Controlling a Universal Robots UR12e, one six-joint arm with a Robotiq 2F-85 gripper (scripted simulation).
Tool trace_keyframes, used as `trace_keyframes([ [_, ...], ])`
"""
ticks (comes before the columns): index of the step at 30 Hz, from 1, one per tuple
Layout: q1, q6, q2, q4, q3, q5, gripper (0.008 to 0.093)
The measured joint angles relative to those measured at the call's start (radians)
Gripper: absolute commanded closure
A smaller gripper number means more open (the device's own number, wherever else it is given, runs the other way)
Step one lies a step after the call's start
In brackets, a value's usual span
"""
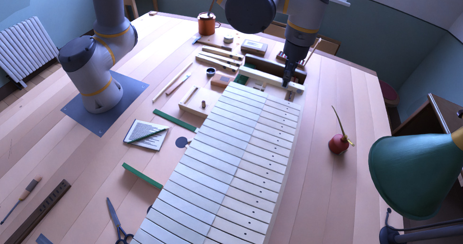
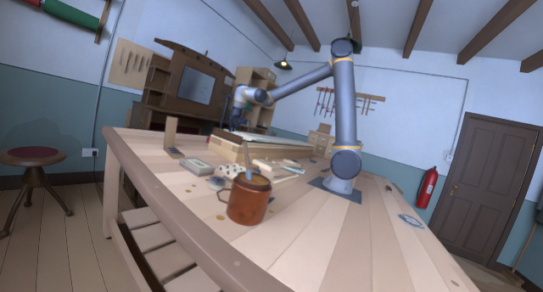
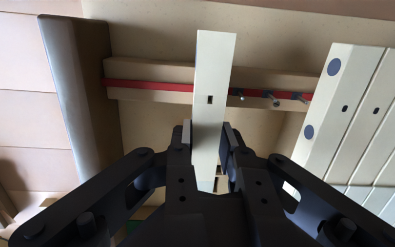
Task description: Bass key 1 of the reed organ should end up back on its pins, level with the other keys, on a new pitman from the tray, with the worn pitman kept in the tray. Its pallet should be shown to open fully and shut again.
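The near end of a pale wooden key (image 3: 209,104) is hidden behind my gripper's body in the wrist camera. This key (image 1: 270,79) hangs at the far bass end of the keyboard (image 1: 226,152), over the open gap in the key frame. Below it run a red felt strip (image 3: 150,85) and three bare metal pins (image 3: 271,99). To the right lies a seated key with two blue dots (image 3: 328,101), next to the other keys. The shallow wooden tray (image 1: 197,101) with an upright peg sits left of the keyboard. My gripper (image 3: 206,138) (image 1: 286,82) is closed on the pale key.
The arm's base (image 1: 97,90) stands on a grey plate at the left. Loose wooden keys (image 1: 218,58), a small box (image 1: 254,46) and an orange pot (image 1: 206,23) lie beyond the keyboard. A red oil can (image 1: 338,142) stands on the right, and a green lamp (image 1: 417,174) overhangs the near right corner.
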State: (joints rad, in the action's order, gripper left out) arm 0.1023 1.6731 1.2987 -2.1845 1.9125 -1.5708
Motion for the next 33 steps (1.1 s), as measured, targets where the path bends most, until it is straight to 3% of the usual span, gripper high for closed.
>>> trace_keyframes([
  [10, 0.000, 0.000, 0.000, 0.000, 0.000, 0.000, 0.0934],
  [30, 0.000, 0.000, 0.000, 0.000, 0.001, 0.000, 0.0539],
  [33, 0.000, 0.000, 0.000, 0.000, 0.001, 0.000, 0.0534],
])
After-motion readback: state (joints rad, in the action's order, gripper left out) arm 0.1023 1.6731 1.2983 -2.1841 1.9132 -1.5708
